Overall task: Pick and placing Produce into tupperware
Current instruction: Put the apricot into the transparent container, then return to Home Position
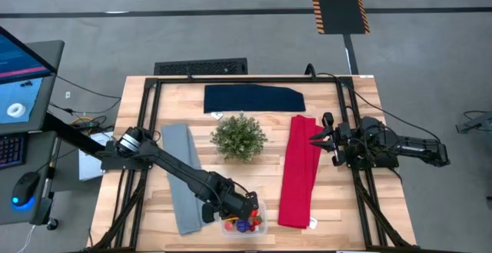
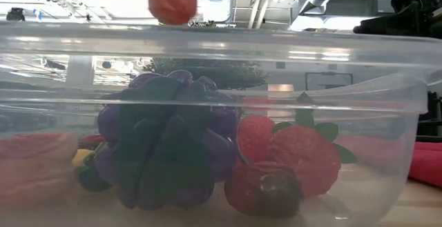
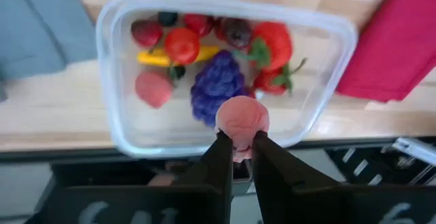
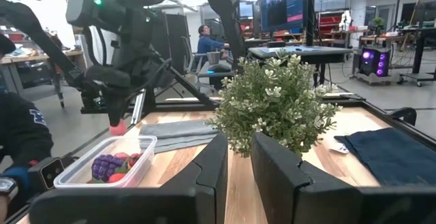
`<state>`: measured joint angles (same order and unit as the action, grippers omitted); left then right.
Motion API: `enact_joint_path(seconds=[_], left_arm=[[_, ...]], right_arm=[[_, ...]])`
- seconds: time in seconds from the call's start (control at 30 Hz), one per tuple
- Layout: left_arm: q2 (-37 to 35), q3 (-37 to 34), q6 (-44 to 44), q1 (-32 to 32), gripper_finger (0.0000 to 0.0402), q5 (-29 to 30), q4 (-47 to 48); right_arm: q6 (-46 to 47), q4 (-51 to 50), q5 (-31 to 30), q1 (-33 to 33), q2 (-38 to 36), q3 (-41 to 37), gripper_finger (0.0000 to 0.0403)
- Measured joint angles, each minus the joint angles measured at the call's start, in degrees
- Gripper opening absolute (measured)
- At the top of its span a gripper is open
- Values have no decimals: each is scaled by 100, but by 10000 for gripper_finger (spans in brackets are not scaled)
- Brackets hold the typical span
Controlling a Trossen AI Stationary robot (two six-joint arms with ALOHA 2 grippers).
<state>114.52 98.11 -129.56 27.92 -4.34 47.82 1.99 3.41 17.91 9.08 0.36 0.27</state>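
Tupperware (image 1: 244,222): clear, at the table's (image 1: 361,207) near edge, between grey cloth (image 1: 181,178) and red cloth (image 1: 298,172); bare wood beside the red cloth.
Contents: purple grape cluster (image 3: 218,88), strawberries (image 3: 272,47), red berries (image 3: 182,45), yellow piece (image 3: 153,58), dark berries (image 3: 167,18).
Left gripper (image 3: 238,142): above the tupperware's near wall, fingers clamped on a pink round fruit (image 3: 242,120), clear of the rim.
Right gripper (image 1: 317,139): well apart, by the red cloth, facing the potted plant (image 1: 239,137); fingers slightly apart, empty.
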Motion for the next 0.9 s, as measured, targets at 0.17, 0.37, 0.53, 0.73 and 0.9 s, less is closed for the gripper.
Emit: enact_joint_path(seconds=[0.17, 0.37, 0.53, 0.73, 0.9], left_arm=[[218, -69, 30, 0, 31, -468, -222], [374, -53, 23, 28, 36, -433, -295], [374, -53, -28, 26, 91, -423, -325], [431, -53, -26, 26, 172, -256, -363], [408, -49, -24, 18, 195, 210, -477]], right_arm=[[0, -1, 0, -1, 0, 1, 92], [-1, 20, -1, -2, 38, 2, 92], [1, -32, -2, 0, 81, 1, 92], [1, 3, 2, -2, 76, 0, 92], [1, -3, 0, 0, 76, 0, 92]])
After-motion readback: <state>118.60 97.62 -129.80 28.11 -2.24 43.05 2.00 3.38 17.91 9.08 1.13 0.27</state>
